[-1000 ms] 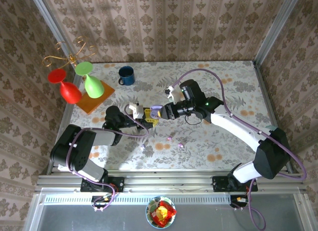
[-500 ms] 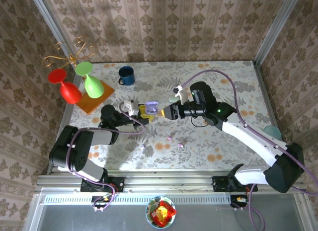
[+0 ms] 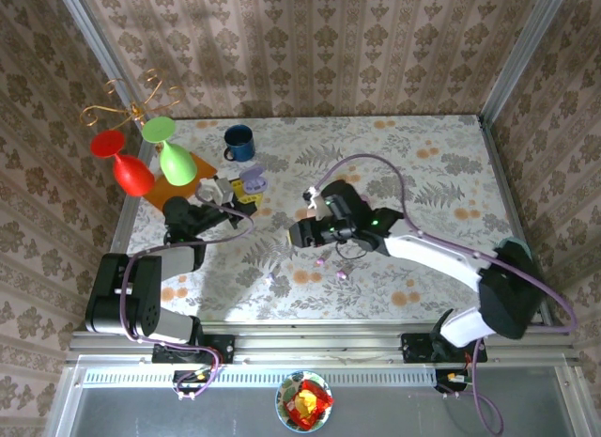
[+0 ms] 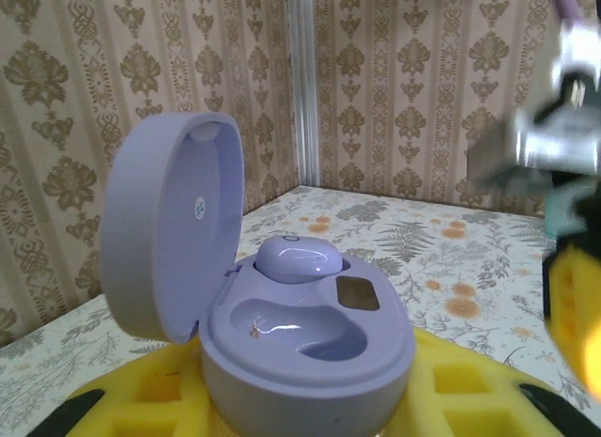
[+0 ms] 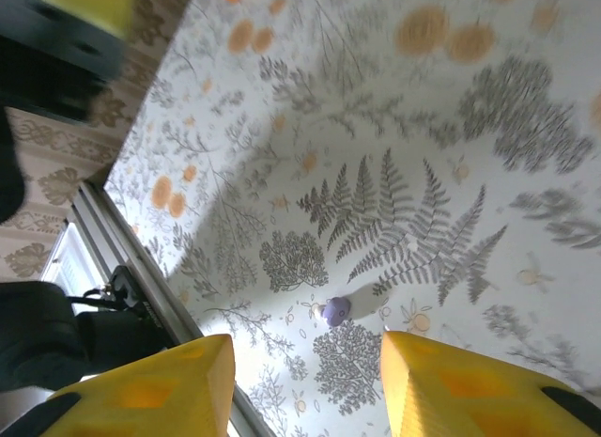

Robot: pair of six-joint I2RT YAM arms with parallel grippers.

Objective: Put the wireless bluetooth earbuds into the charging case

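The lilac charging case [image 4: 310, 348] stands with its lid [image 4: 169, 235] open, and my left gripper [image 4: 305, 404] is shut on its base with yellow pads [image 4: 470, 381]. One purple earbud [image 4: 299, 258] sits in the far socket, while the near socket is bare. From above, the case [image 3: 252, 182] is held at the left near the wooden board. My right gripper [image 5: 300, 385] hangs open over the table with nothing between its yellow fingers [image 5: 150, 395]. A loose purple earbud [image 5: 336, 311] lies on the cloth just beyond them. In the top view, small buds [image 3: 324, 262] lie close to the right gripper [image 3: 294, 236].
A blue mug [image 3: 238, 143] stands at the back. A red glass [image 3: 127, 166] and a green glass [image 3: 174, 157] hang upside down above a wooden board [image 3: 174, 197] at the far left, from a gold wire stand [image 3: 131, 103]. Another bud [image 3: 342, 275] lies nearer the front.
My left arm has drawn the case back to the left, away from the centre. My right gripper left the case, swung down toward the loose buds and opened.
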